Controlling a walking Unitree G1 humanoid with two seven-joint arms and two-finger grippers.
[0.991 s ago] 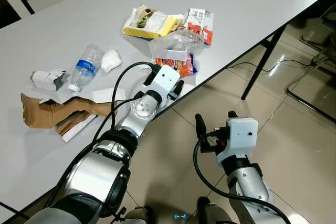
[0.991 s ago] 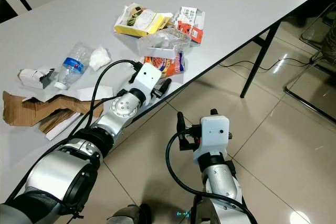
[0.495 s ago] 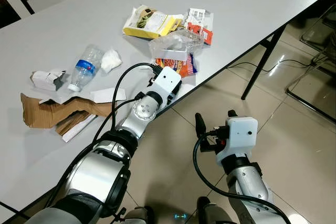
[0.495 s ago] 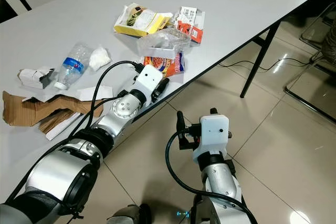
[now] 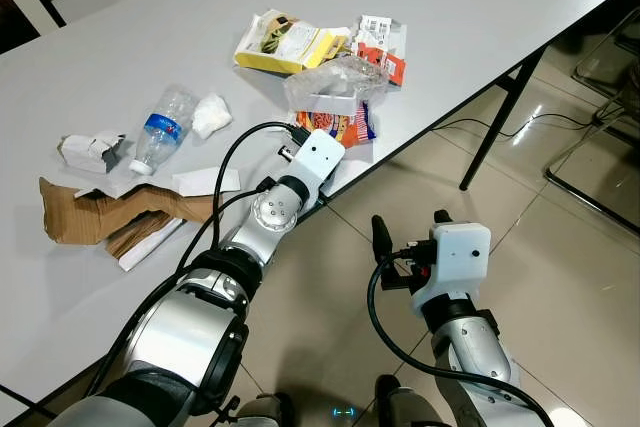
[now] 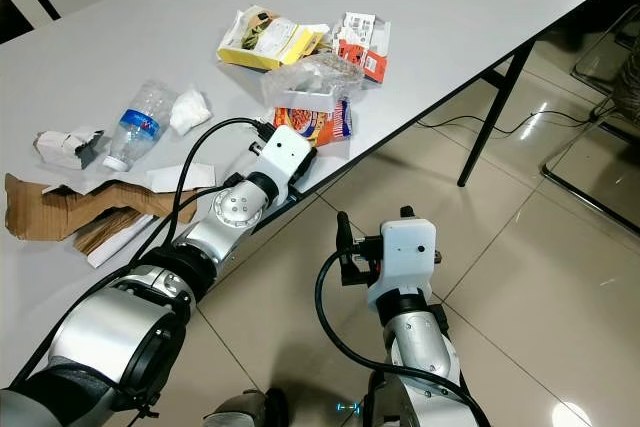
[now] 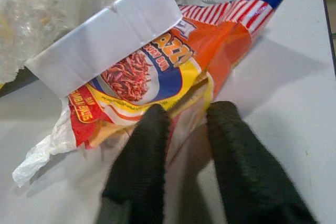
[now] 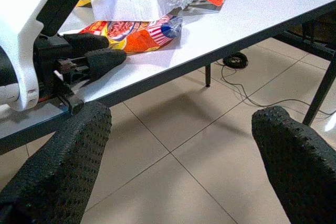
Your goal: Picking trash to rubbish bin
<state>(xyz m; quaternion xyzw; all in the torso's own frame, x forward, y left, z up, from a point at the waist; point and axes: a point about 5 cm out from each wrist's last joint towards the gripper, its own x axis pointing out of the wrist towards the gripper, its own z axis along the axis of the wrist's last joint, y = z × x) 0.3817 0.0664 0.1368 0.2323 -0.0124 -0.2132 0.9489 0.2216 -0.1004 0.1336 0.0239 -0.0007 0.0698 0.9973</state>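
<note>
An orange snack packet lies near the front edge of the grey table, partly under a white card box and a clear plastic bag. My left gripper rests on the tabletop at the packet's near edge. Its two black fingers are open by a narrow gap and straddle the packet's yellow fold. The packet lies flat. My right gripper hangs open over the floor, in front of the table edge, with nothing between its fingers.
More litter is on the table: a yellow packet, a red and white wrapper, a plastic bottle, a tissue, a crumpled carton and torn cardboard. A table leg and a cable are on the tiled floor.
My left gripper has stayed at the snack packet, its fingers now hidden under its white housing in the eye views. The right arm has not moved.
</note>
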